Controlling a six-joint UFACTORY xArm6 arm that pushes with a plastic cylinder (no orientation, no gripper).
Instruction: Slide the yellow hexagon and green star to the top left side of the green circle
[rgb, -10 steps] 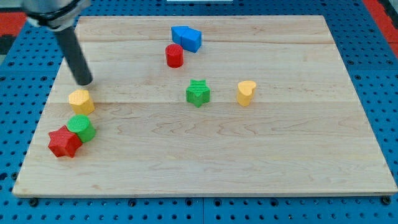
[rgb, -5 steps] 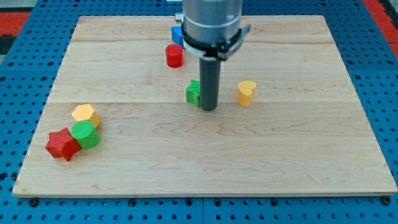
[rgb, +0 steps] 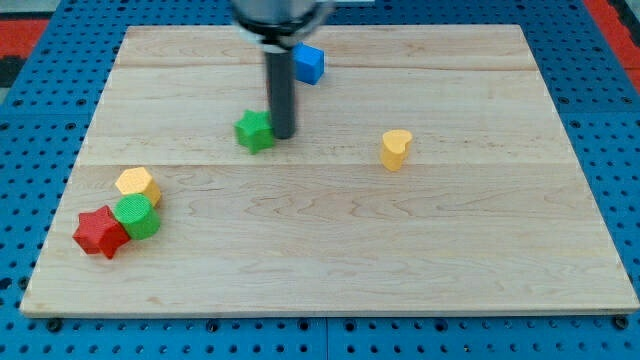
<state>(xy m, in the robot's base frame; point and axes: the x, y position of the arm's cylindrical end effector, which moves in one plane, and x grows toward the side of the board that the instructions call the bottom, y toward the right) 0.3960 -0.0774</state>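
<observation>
The green star (rgb: 254, 131) lies on the wooden board (rgb: 330, 240), left of centre in the upper half. My tip (rgb: 284, 135) rests just to the star's right, touching or nearly touching it. The yellow hexagon (rgb: 137, 185) sits at the view's left, touching the upper left of the green circle (rgb: 136, 216). The green circle lies low at the left.
A red star (rgb: 100, 232) touches the green circle's left side. A blue block (rgb: 308, 62) sits near the top, partly behind the rod. A yellow heart-shaped block (rgb: 396, 148) lies right of centre. The red cylinder seen earlier is hidden behind the rod.
The rod crossed from the left side to the centre. It then pushed the green star leftwards and slightly up. The yellow hexagon was nudged down against the green circle.
</observation>
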